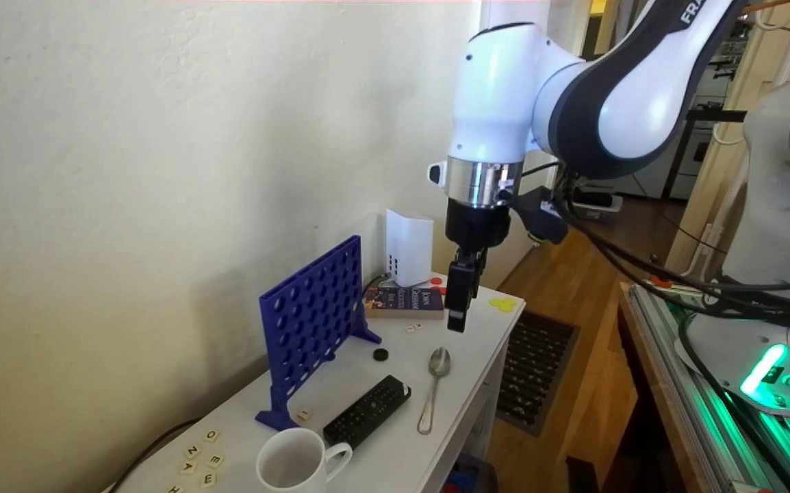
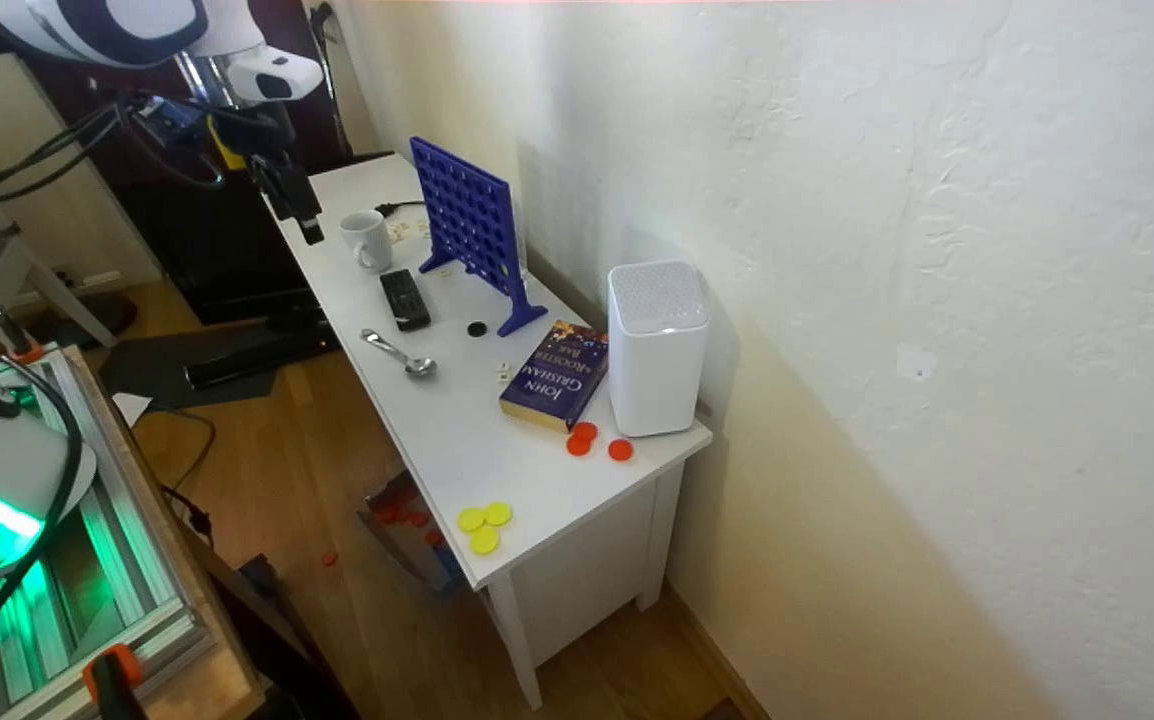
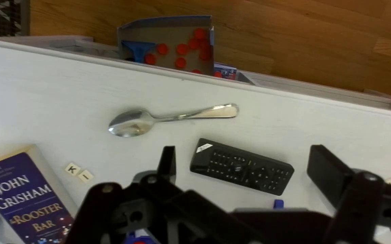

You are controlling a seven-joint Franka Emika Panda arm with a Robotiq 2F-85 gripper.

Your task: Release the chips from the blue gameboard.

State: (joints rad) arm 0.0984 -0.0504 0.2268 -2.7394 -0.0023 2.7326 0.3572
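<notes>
The blue gameboard (image 1: 313, 316) stands upright on the white table near the wall, in both exterior views (image 2: 467, 215). Small blue bits of it (image 3: 278, 204) show at the bottom of the wrist view; my gripper hides the rest. A small yellowish spot shows at its side; whether other holes hold chips, I cannot tell. A dark round chip (image 1: 380, 355) lies flat beside the board; it also shows in an exterior view (image 2: 477, 328). My gripper (image 3: 243, 150) is open and empty, pointing down above the table, apart from the board. Exterior views show it (image 1: 459, 318) (image 2: 311, 230).
A black remote (image 3: 243, 166) and a spoon (image 3: 131, 123) lie below my gripper. A white mug (image 2: 367, 240), a book (image 2: 557, 375), a white box (image 2: 659, 350), letter tiles, red discs (image 2: 620, 450) and yellow discs (image 2: 484, 540) are on the table. A carton of red discs stands below its edge.
</notes>
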